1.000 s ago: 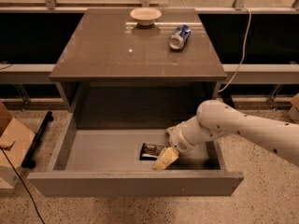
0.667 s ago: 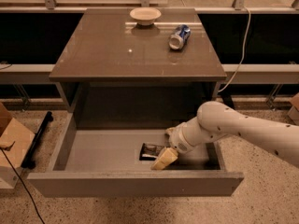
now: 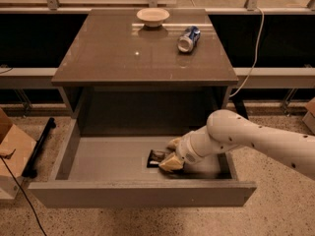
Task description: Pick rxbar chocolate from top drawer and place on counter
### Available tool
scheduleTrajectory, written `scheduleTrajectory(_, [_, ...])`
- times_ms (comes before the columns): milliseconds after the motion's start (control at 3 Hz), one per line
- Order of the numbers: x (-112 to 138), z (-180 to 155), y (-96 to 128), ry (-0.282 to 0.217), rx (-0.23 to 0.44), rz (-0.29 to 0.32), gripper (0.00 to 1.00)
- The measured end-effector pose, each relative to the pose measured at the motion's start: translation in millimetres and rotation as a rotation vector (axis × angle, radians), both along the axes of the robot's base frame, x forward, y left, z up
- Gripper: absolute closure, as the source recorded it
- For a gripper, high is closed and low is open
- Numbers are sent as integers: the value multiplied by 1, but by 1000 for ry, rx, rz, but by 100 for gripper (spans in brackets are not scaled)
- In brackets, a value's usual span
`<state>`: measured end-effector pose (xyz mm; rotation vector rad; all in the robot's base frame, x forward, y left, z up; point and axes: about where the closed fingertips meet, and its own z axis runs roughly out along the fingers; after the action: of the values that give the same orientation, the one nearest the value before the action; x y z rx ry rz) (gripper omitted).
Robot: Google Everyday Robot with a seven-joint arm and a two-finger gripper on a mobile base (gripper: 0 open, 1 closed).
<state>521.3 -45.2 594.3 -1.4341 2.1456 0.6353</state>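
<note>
Fingers (image 3: pixel 172 164) of the gripper (image 3: pixel 167 156), 2 and spread, flank the rxbar chocolate (image 3: pixel 155 157) in the top drawer (image 3: pixel 138 194), below the front edge of the counter (image 3: pixel 123 53), just right of its middle; grasp step: next, close and lift

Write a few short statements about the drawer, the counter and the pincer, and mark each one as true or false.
1. The top drawer is pulled open. True.
2. The rxbar chocolate lies on the counter. False: it lies in the drawer, right of the middle.
3. A soda can lies on its side on the counter. True.
4. The bowl stands inside the drawer. False: it stands on the counter, near its far edge.
5. The pincer is down inside the drawer, at the bar. True.
</note>
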Motion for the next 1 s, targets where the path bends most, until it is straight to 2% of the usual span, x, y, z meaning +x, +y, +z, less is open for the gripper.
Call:
scheduleTrajectory(333, [0,0,0,0,0,0,83])
scheduleTrajectory(667, [0,1,0,0,0,0,100])
scheduleTrajectory(1000, [0,2,0,0,0,0,100])
